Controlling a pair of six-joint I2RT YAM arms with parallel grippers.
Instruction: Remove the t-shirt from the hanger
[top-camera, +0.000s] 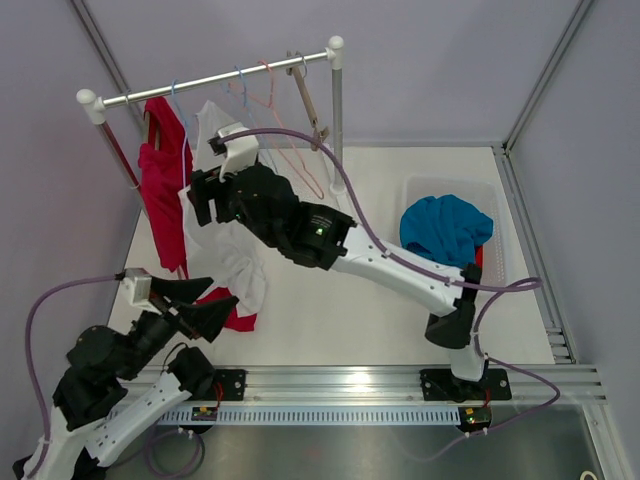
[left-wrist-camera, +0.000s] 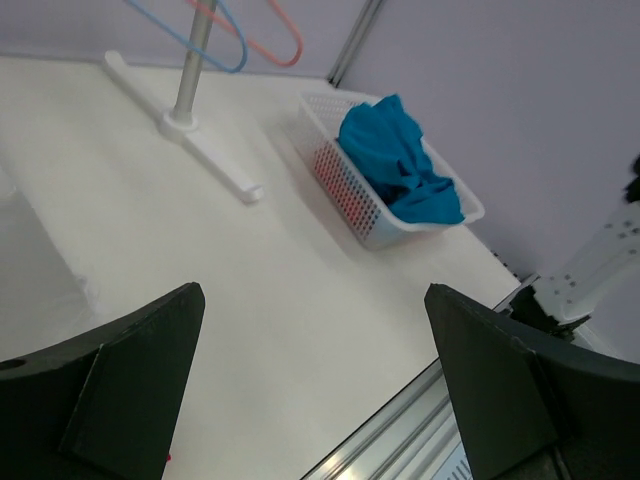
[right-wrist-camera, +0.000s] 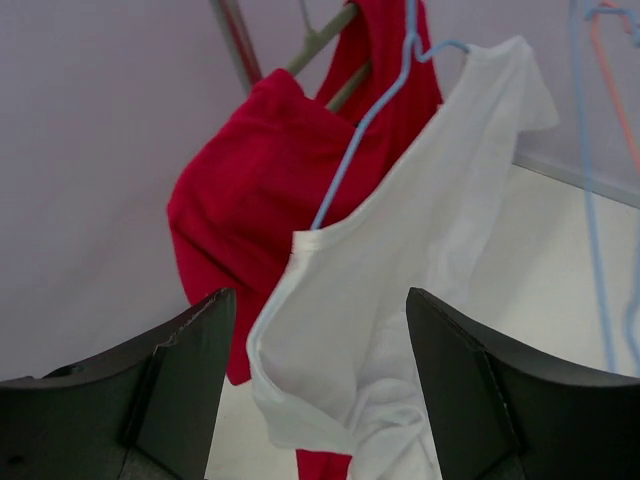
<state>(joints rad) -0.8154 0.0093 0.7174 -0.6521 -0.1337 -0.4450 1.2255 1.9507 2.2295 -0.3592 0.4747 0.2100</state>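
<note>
Fingers of the right gripper (right-wrist-camera: 320, 395) stand wide apart, clamped on nothing. The white t-shirt (right-wrist-camera: 400, 250) hangs just beyond and between them, its lower folds dropping into the gap; I cannot tell whether it touches either pad. It hangs on a blue hanger (right-wrist-camera: 360, 140), whose hook is above the fingers and toward the right one. Its long axis runs from that hook down toward the left finger, and one bare wire arm slips under the fabric edge. A red shirt (right-wrist-camera: 250, 180) hangs behind it, above the left finger.

Well above the near table edge, the left gripper (left-wrist-camera: 315, 400) has its fingers fully apart, also holding nothing. A white basket (left-wrist-camera: 350, 195) holding blue cloth (left-wrist-camera: 400, 160) sits well beyond them.
</note>
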